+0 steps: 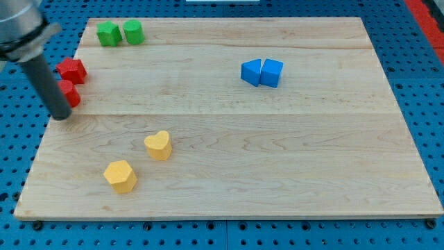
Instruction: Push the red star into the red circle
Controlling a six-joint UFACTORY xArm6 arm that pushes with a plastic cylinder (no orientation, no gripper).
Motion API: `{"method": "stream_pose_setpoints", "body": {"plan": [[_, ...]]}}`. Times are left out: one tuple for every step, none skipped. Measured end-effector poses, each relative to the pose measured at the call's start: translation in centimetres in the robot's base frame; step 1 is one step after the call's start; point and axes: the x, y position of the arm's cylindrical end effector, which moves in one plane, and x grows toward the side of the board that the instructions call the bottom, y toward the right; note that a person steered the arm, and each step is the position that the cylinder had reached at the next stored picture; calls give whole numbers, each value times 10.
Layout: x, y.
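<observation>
Far left on the desk (229,187), with my tip (62,116) touching the red circle (70,94) just near of the red star (71,70): better circling behind the star, then pushing nearward, slowly; no fingers fitted, nothing held; no readable writing.

Robotics lab bench: pale wooden board (229,139) laid on blue perforated mounting plate (14,160) with regular grid of holes, typical of test rigs. Small coloured blocks scattered on board: green pair (120,32), blue pair (262,72), two yellow pieces (139,161), two red pieces (70,80). Dark rod of arm enters from view's top left, my tip (61,115) at board's left edge.
</observation>
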Motion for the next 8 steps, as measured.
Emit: {"method": "stream_pose_setpoints", "body": {"plan": [[-15,-19],[-51,33],[-54,83],[-30,33],[-38,-19],[-54,-19],[-95,-19],[-118,-12]]}}
